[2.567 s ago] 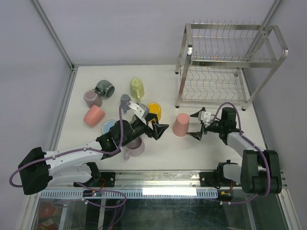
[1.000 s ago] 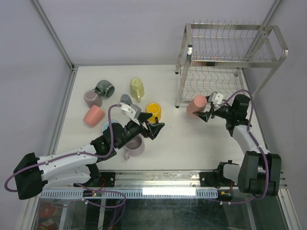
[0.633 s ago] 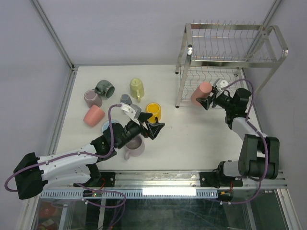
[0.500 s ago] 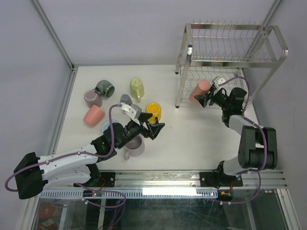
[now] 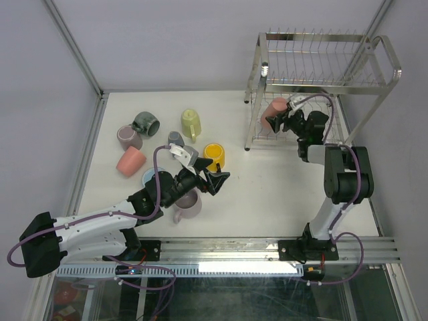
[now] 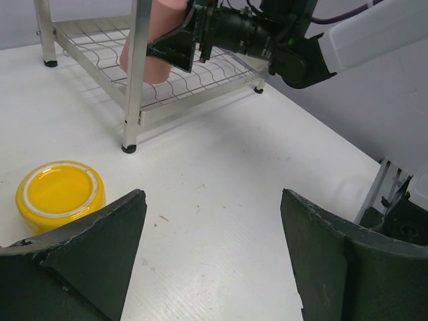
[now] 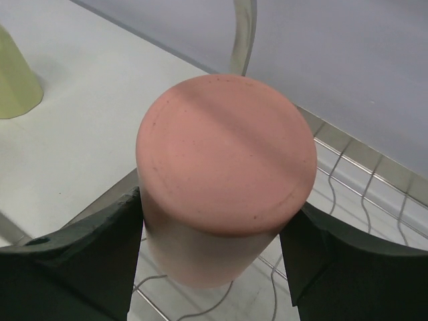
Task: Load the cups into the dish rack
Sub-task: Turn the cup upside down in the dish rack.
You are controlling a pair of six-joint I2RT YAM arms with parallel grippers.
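Observation:
My right gripper [image 5: 281, 118] is shut on a salmon pink cup [image 5: 272, 109], base towards its wrist camera [image 7: 227, 160], just inside the left end of the dish rack's [image 5: 321, 81] lower wavy-wire shelf [image 7: 374, 194]. The left wrist view shows this cup [image 6: 155, 47] behind the rack's front post. My left gripper [image 5: 218, 182] hangs open and holds nothing [image 6: 212, 200] over the bare table. Close to it are a yellow cup [image 5: 215, 155] [image 6: 60, 194] and a mauve mug [image 5: 187, 206].
More cups lie at the table's left: dark grey-green [image 5: 145, 123], mauve [image 5: 129, 137], another salmon pink [image 5: 130, 161], pale yellow-green [image 5: 190, 122] [image 7: 13, 80], grey-blue [image 5: 175, 139], light blue [image 5: 152, 177]. The rack's left-end chrome posts [image 7: 244, 33] stand to the left of the held cup.
My right gripper has carried the salmon pink cup up and away from me, from the rack's front left corner to its lower shelf. The left arm has stayed put.

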